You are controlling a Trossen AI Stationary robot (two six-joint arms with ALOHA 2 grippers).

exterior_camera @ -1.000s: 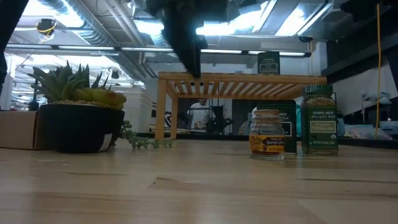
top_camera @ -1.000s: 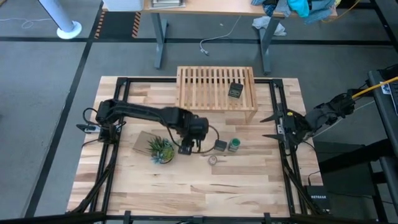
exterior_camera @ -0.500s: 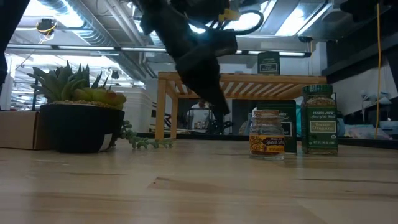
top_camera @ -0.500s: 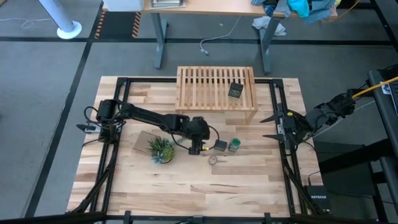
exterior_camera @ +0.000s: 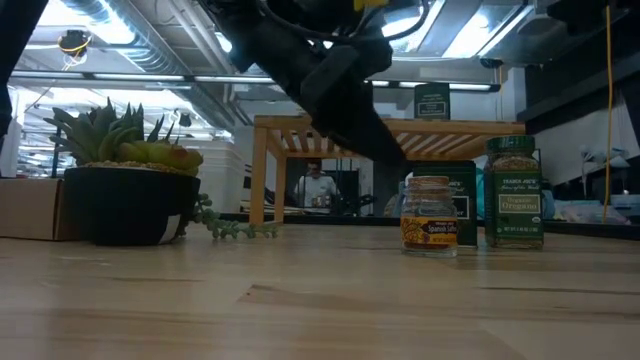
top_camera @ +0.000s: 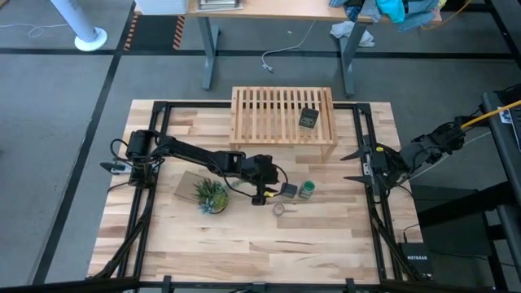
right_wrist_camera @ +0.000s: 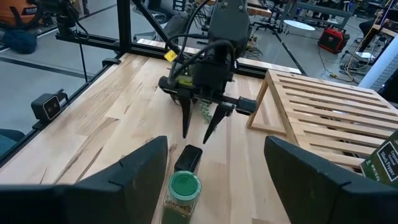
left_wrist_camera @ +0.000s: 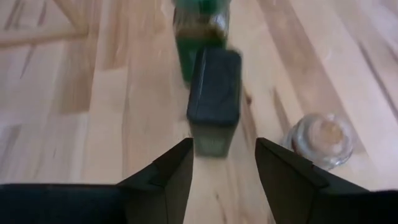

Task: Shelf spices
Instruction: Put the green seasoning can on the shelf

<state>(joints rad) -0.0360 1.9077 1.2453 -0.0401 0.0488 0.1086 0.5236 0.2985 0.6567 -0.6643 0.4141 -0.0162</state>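
One dark tin (top_camera: 288, 190) stands on the table beside the green-capped jar (top_camera: 306, 190), with the tiny pale jar (top_camera: 279, 209) just nearer. A second dark tin (top_camera: 308, 119) sits on the slatted top of the light-wood shelf (top_camera: 269, 114). My left gripper (top_camera: 262, 194) is open and low over the table, just left of the first tin. In the left wrist view that tin (left_wrist_camera: 214, 99) stands ahead of the gap of my left gripper (left_wrist_camera: 224, 168), untouched. My right gripper (top_camera: 358, 167) waits open at the table's right edge.
A spiky green plant in a dark pot (top_camera: 210, 195) stands left of my left gripper, next to a flat brown cardboard piece (top_camera: 186, 184). A black frame (top_camera: 363, 130) runs round the tabletop. Bare wood lies toward the near edge.
My left gripper has moved toward the table's right, away from the plant and toward the dark tin by the green-capped jar, and has come down lower and tipped forward. The spices have stayed where they were.
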